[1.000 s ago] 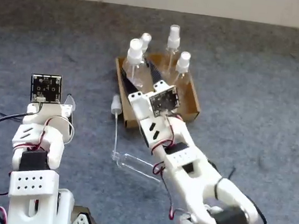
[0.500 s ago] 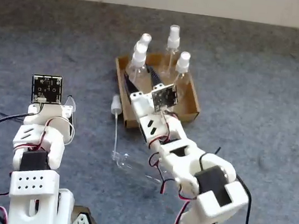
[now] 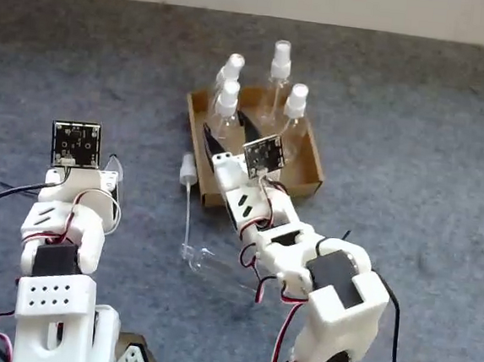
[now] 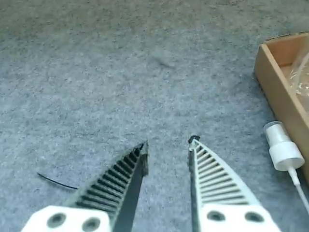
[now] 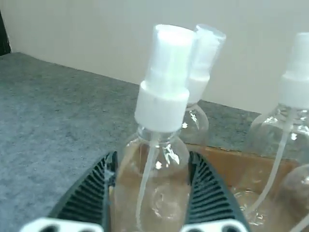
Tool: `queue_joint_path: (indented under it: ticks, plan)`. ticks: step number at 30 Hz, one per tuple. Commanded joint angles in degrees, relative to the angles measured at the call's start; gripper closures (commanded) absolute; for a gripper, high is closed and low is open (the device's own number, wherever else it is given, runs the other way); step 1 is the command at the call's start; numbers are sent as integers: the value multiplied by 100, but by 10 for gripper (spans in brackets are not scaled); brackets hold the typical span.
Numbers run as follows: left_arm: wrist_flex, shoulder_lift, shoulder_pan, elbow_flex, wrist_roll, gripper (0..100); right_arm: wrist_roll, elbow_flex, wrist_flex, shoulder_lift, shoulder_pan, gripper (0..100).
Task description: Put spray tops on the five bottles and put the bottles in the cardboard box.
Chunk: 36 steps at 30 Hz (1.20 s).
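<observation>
The right gripper has its jaws closed on the body of a clear bottle, already fitted with a white spray top and upright over the left side of the cardboard box. Whether its base rests on the box floor is hidden by the jaws.

The main risk is the release. If the jaws open while the base is off the floor or on the wall's edge, the top-heavy bottle may tip. A second capped bottle stands just behind it, with two more close by. A sideways pull-out could knock them over like skittles, and the light box might slide on the carpeted bench.

The left gripper hangs with jaws moderately apart, holding nothing. The loose spray top lies just beside the box. The last, uncapped bottle lies on its side by the right arm, where a retreating arm could roll it away.
</observation>
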Motion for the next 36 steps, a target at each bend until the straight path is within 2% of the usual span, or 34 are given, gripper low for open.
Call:
queue_joint_path:
  ticks: [1, 11, 16, 24, 36]
  plan:
    - [-158, -57, 101, -13, 62, 870, -44, -312, -180, -31, 84, 995]
    - [-158, -57, 101, -13, 53, 870, -26, -277, -180, -48, 84, 991]
    - [-158, -57, 101, -13, 53, 870, 580, -277, -180, -57, 57, 991]
    - [-158, -57, 101, -4, 53, 870, 563, -268, -171, -57, 48, 884]
    - [-158, -57, 101, -4, 53, 870, 563, -268, -163, -75, 40, 878]
